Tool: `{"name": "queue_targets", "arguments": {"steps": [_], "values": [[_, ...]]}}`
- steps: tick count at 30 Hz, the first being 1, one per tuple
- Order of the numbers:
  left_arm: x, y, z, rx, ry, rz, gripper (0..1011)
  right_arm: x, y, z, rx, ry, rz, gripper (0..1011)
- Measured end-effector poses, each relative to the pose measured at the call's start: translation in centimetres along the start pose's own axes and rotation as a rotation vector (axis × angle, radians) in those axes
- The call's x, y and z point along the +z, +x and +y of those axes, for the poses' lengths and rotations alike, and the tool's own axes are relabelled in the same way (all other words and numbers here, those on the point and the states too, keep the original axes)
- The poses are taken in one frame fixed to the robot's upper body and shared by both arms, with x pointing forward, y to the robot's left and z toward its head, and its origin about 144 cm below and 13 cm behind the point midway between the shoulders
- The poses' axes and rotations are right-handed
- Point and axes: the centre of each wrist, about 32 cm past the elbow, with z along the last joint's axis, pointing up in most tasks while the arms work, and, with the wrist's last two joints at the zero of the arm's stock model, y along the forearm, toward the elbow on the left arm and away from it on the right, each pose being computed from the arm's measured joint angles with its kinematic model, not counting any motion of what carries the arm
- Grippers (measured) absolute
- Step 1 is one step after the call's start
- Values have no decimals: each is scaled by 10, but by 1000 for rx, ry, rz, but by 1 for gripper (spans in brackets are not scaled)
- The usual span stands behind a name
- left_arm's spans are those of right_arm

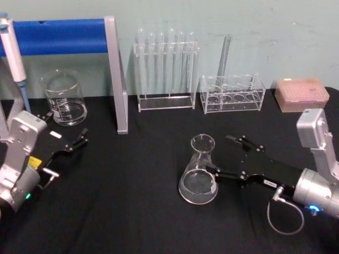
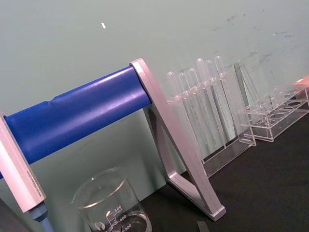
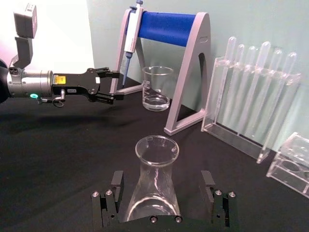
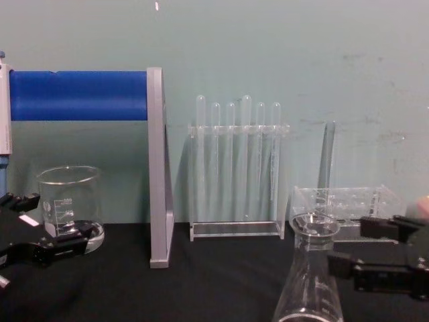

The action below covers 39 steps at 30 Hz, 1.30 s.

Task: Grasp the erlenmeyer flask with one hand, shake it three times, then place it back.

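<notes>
The erlenmeyer flask (image 1: 199,173), clear glass and upright, stands on the black table a little right of centre. My right gripper (image 1: 220,154) reaches in from the right, low over the table and open. In the right wrist view the flask (image 3: 153,180) stands between the two wide-apart fingers (image 3: 115,186) with a gap on both sides. From the chest the flask (image 4: 310,282) sits at the lower right, beside the right gripper (image 4: 346,245). My left gripper (image 1: 83,137) hovers at the left near the beaker, open and holding nothing; it is also the far gripper (image 3: 119,85) in the right wrist view.
A glass beaker (image 1: 64,98) stands at the back left under a blue-barred pipette stand (image 1: 62,36) holding a pipette (image 1: 11,48). A test tube rack (image 1: 165,70), a low clear rack (image 1: 233,95) and a pink tip box (image 1: 302,94) line the back wall.
</notes>
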Motion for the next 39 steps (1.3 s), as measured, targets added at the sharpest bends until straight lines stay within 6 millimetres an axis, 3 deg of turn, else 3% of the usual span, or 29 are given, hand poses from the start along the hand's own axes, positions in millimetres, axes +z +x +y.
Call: {"name": "queue_targets", "arguments": {"steps": [19,39], "values": [[0,0,0,0,0,0,1001,-4,11,35,52,-14,62,1003],[0,0,0,0,0,0,1001,-4,10,38,58,-18,60,1002]]}}
